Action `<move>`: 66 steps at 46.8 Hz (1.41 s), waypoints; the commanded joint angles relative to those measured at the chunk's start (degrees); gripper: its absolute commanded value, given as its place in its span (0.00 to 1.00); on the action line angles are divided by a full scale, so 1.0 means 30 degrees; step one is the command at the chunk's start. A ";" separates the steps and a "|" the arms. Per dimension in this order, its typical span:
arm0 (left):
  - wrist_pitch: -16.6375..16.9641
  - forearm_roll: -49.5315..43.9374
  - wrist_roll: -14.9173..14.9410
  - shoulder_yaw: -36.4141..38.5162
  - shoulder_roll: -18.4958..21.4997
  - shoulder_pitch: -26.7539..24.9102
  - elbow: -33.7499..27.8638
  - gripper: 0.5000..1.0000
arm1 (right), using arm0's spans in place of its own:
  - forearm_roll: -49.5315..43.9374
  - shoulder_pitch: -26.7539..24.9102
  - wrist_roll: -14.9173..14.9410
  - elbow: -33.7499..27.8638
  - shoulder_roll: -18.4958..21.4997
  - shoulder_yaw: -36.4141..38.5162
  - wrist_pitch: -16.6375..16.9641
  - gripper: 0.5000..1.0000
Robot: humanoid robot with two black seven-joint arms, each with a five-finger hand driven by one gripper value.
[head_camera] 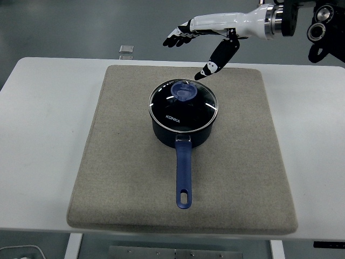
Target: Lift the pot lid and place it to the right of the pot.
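A white desk (pixel 43 162) carries a square beige mat (pixel 124 183) that covers most of its middle and reaches almost to the near edge. On the mat stands a dark blue pot (pixel 183 132), a little beyond the mat's centre. Its long blue handle (pixel 183 175) points straight toward the near edge and ends in a hanging hole, lying well inside the mat's near border.

The glass lid (pixel 183 108) sits flat on the pot, closing it, with a metal rim all round and a round blue knob (pixel 184 91) toward its far side. White lettering shows on the glass, too small to read with confidence.

Beyond the pot, above the mat's far edge, the right hand (pixel 202 40) comes in from the upper right on a white forearm. It is spread and holds nothing: the fingers (pixel 178 35) stretch out to the left, and the thumb (pixel 215 59) hangs down toward the pot, its tip apart from the lid and just beyond the knob. Whether the hand is over the lid or farther back is hard to judge from this angle.

On the floor past the desk's far edge, toward the left, lies a small pale square object (pixel 126 49).
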 commanded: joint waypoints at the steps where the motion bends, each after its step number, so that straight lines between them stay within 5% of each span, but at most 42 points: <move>1: 0.0000 0.0003 0.0000 0.0001 0.0000 -0.0001 0.0000 1.00 | -0.0416 -0.0301 0.0168 -0.0001 0.0131 0.0008 -0.0165 0.80; 14: 0.0000 0.0003 0.0000 0.0001 0.0000 -0.0001 0.0000 1.00 | -0.2877 -0.0888 0.1369 0.0116 0.0453 -0.0021 -0.1043 0.80; 66: 0.0000 0.0003 0.0000 0.0001 0.0000 -0.0001 0.0000 1.00 | -0.5895 -0.1766 0.1955 0.0791 0.0981 -0.1808 -0.4471 0.80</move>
